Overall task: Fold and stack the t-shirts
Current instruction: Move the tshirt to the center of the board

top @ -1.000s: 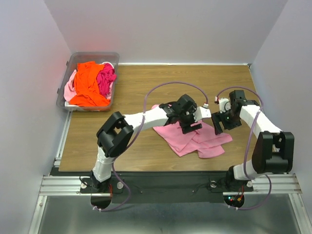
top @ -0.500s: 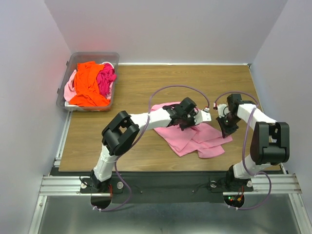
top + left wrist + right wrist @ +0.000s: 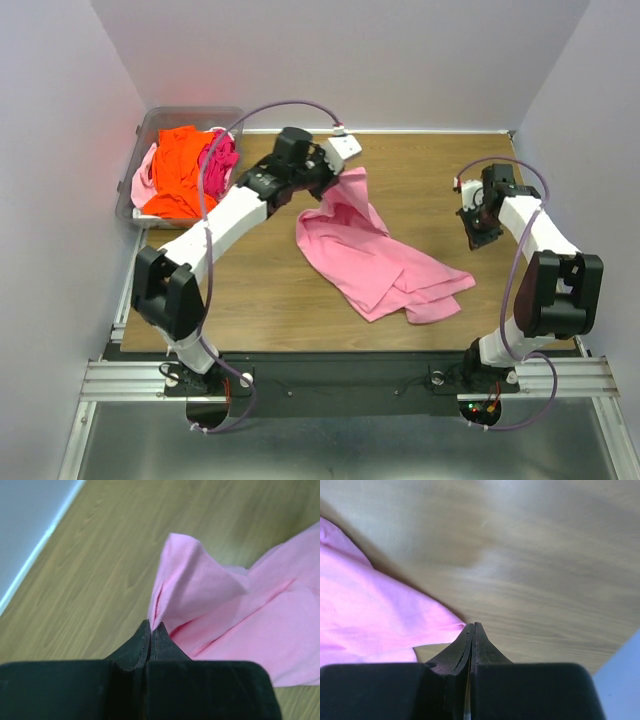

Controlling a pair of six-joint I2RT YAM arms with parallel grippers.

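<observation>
The left gripper (image 3: 151,626) is pinched tight on a bunched edge of the pink shirt (image 3: 375,255), just above the middle of the top view. From that raised edge the shirt slopes down and spreads to the lower right across the table (image 3: 420,170), its far end lying in loose folds.

The right gripper (image 3: 472,626) has its tips pressed together at the right of the top view, apart from the shirt. In its wrist view the shirt's edge shows just left of the tips.

In the upper left corner the bin (image 3: 190,112) holds an orange shirt (image 3: 180,180), a hot pink shirt (image 3: 218,160) and a pale pink shirt (image 3: 145,180).
</observation>
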